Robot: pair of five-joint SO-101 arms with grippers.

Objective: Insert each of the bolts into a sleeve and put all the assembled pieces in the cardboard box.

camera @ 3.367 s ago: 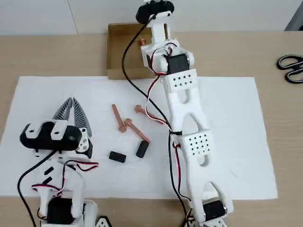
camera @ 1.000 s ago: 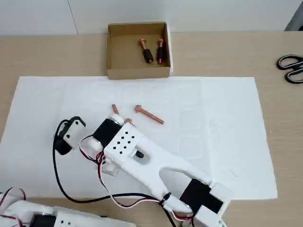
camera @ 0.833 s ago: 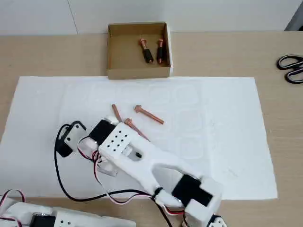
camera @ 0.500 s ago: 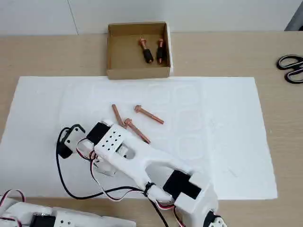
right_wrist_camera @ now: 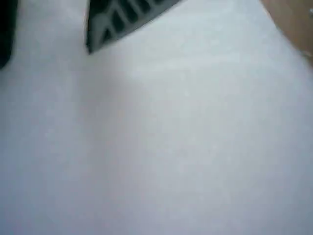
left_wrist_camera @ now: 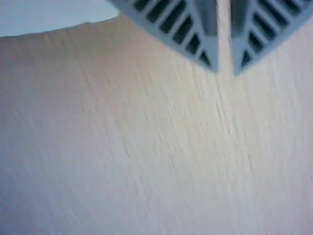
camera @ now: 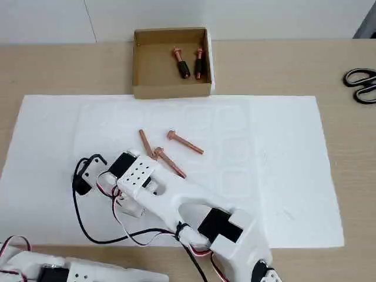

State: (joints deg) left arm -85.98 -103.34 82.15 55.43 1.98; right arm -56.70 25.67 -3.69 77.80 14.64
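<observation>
Three copper bolts (camera: 145, 143) (camera: 170, 162) (camera: 185, 143) lie loose on the white paper (camera: 264, 153). The cardboard box (camera: 147, 89) at the back holds two bolts in black sleeves (camera: 181, 62) (camera: 198, 63). My right arm (camera: 176, 200) stretches low across the paper's front left, its wrist (camera: 136, 176) just in front of the bolts. In the right wrist view one grey finger (right_wrist_camera: 122, 19) hangs over paper with nothing beside its tip, and a black shape (right_wrist_camera: 4, 34) sits at the edge. My left gripper (left_wrist_camera: 225, 66) is shut over bare wood.
Scissors (camera: 361, 82) lie on the wooden table at the far right. My left arm (camera: 53, 273) is folded at the front left corner. A paper edge (left_wrist_camera: 49, 22) shows in the left wrist view. A black cable (camera: 88, 229) loops over the paper.
The right arm left the box and came down over the paper's front left, covering the spot where two loose sleeves lay. The left arm has folded back to the front corner.
</observation>
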